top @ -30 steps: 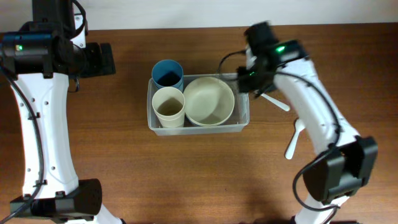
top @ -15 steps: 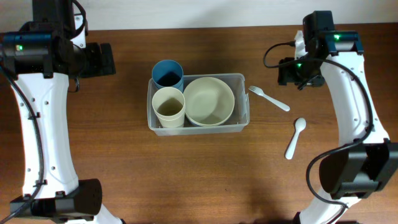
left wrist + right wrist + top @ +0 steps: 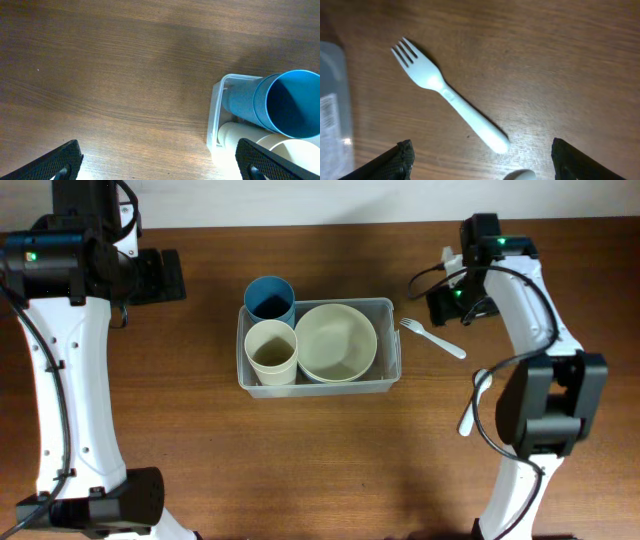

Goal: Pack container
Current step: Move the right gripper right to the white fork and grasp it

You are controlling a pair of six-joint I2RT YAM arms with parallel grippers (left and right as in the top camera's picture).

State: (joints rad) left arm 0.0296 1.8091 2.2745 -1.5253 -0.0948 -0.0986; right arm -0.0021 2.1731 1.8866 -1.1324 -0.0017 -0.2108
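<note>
Tool (image 3: pixel 481 162) of right arm over fork (image 3: pixel 451 97)

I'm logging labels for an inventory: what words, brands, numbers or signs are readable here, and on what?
No readable text anywhere.
White sticker on the container: print too blurred to read.
Fork, spoon, blue cup, cream cup, bowl: no markings visible.

Clear glossy plastic container (image 3: pixel 393 365), white plastic fork (image 3: pixel 450 96), matt wood-grain table (image 3: pixel 100 75)
</note>
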